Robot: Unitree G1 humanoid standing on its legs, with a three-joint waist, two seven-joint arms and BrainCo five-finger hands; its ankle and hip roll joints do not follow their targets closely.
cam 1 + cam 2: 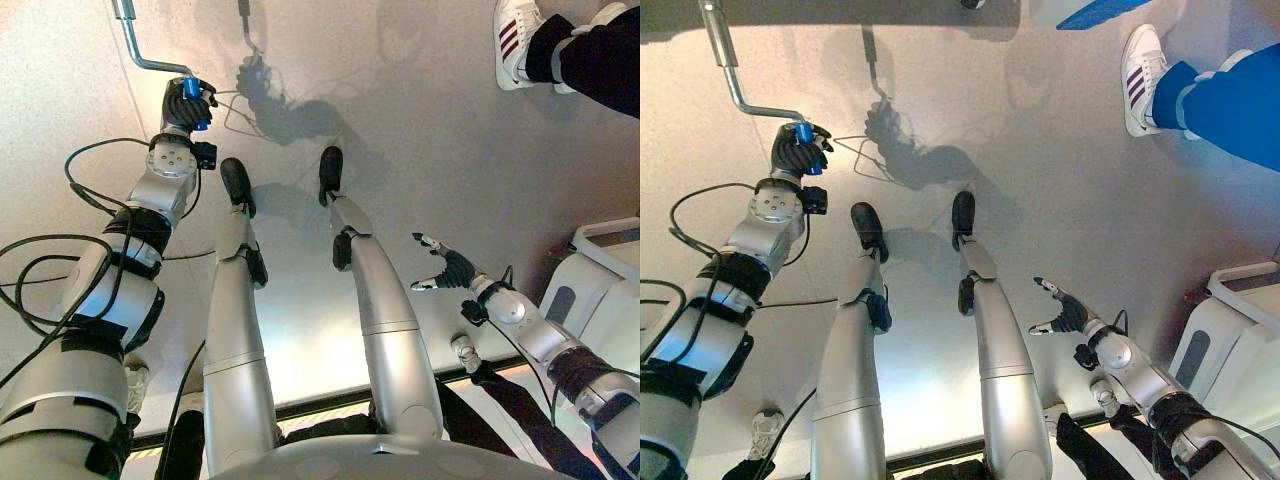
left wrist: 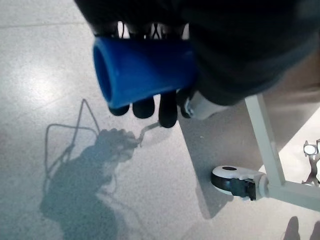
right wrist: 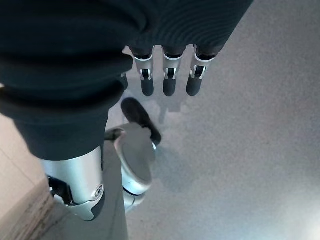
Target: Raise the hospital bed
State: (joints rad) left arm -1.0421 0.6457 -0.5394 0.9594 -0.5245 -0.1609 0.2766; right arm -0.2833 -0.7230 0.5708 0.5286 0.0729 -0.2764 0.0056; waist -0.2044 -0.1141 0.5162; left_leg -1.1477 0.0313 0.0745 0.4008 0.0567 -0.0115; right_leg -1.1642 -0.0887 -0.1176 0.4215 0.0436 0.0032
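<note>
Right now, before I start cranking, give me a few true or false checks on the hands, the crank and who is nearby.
1. The left hand is curled round the blue grip of the crank. True.
2. The right hand holds the crank too. False: it is open, holding nothing, above bare floor.
3. A person's shoe is on the floor ahead. True.
4. The bed's caster is off the floor. False: it rests on the floor.

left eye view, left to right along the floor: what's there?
Bent metal crank rod → left hand, fingers curled round the blue cylindrical crank grip → right hand, open → person's white striped sneaker → white moulded bed part.
</note>
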